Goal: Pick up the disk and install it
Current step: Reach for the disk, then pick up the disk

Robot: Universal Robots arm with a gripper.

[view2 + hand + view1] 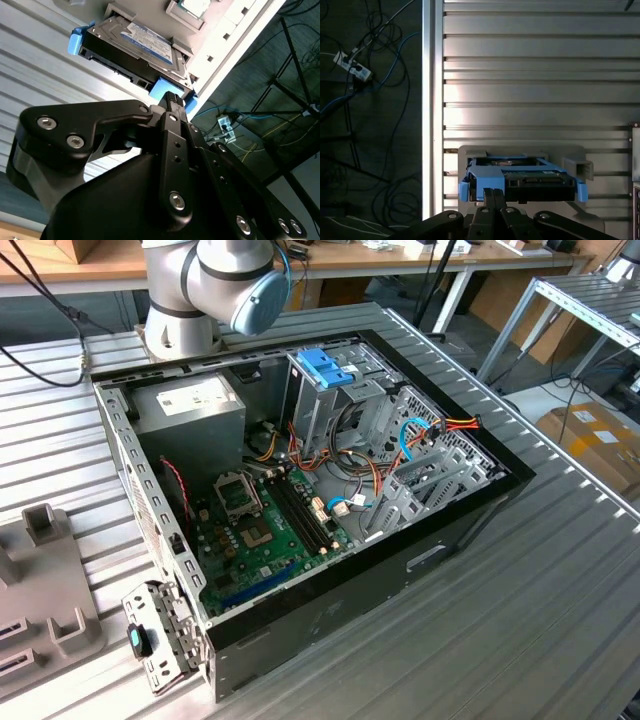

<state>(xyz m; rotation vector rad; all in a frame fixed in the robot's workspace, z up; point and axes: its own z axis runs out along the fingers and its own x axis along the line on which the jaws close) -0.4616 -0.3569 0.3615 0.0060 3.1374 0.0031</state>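
Note:
The disk is a flat silver-grey drive with a white label and blue rails on its sides. It lies in a grey holder on the slatted metal table. My gripper is over the disk, its fingertips lined up in the view with a blue tab of the rail. The two fingers stand together, shut, and I see nothing held between them. Whether the tips touch the tab I cannot tell.
In the exterior view an open computer case lies on the table, with a blue-topped drive cage and a grey power-supply box. Grey fixtures stand on the exterior view's left. The table edge runs close beside the holder, with cables on the floor beyond.

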